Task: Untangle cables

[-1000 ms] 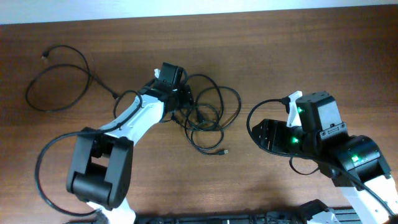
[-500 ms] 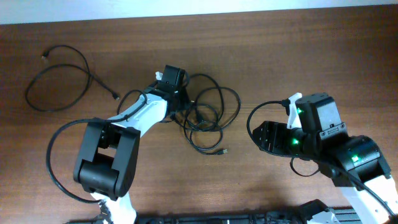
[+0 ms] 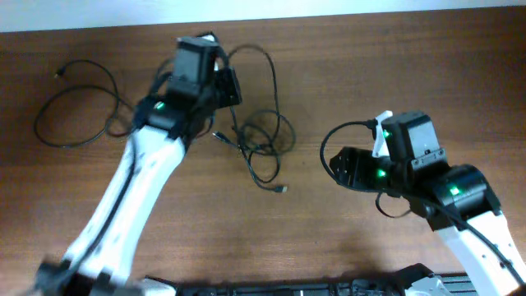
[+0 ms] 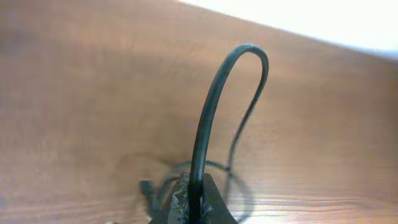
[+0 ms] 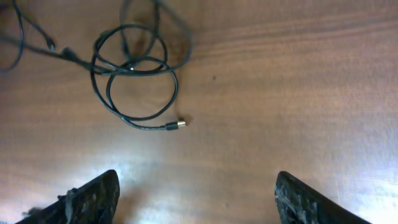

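L gripper (image 4: 189, 200): nipped tight on cable (image 4: 208, 112) arching up over tabletop (image 4: 74, 93). R gripper (image 5: 198, 198): spread wide, empty, w/ loose tangle (image 5: 134, 62) at 11 o'clock.

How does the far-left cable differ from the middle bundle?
The far-left cable lies alone in one open loop; the middle bundle is several overlapping loops. The far-left cable is free; the left gripper pinches a strand of the middle bundle. Both are thin black cords.
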